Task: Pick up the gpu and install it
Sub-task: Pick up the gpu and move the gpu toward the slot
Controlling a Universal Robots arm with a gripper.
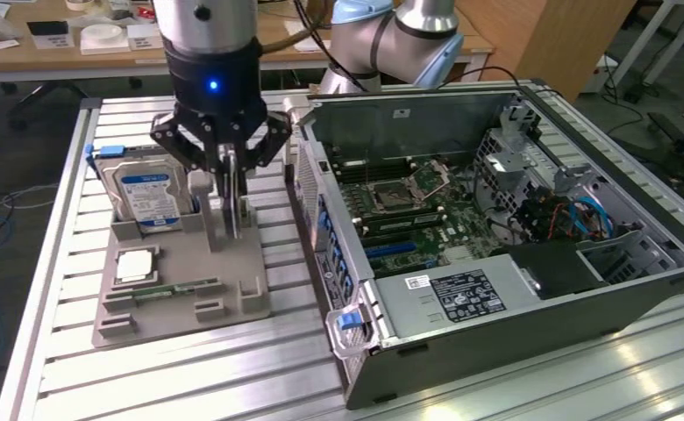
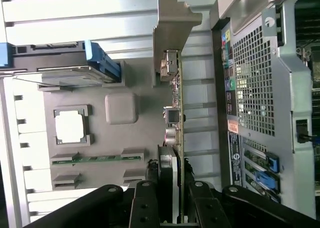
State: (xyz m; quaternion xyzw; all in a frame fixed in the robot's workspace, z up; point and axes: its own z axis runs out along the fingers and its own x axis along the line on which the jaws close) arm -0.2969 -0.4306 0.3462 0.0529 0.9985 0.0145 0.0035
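The gpu [image 1: 217, 215] hangs upright in my gripper above the grey parts tray [image 1: 178, 311], beside the open computer case [image 1: 623, 303]. My gripper [image 1: 227, 173] comes down from above, and its black fingers press on both faces of the card's top. In the wrist view the gpu [image 2: 175, 103] is edge-on, its silver bracket [image 2: 172, 23] at the far end, and the gripper [image 2: 173, 204] is shut on its near end. The card has left the slot.
A silver hard drive [image 1: 149, 193] with a blue-white label stands in the tray to the left of the gpu. A processor chip [image 1: 135, 266] and a green memory stick [image 1: 178, 288] lie in tray pockets. Inside the case lies the motherboard [image 1: 407, 206]. The slatted aluminium table [image 1: 143, 386] lies all around.
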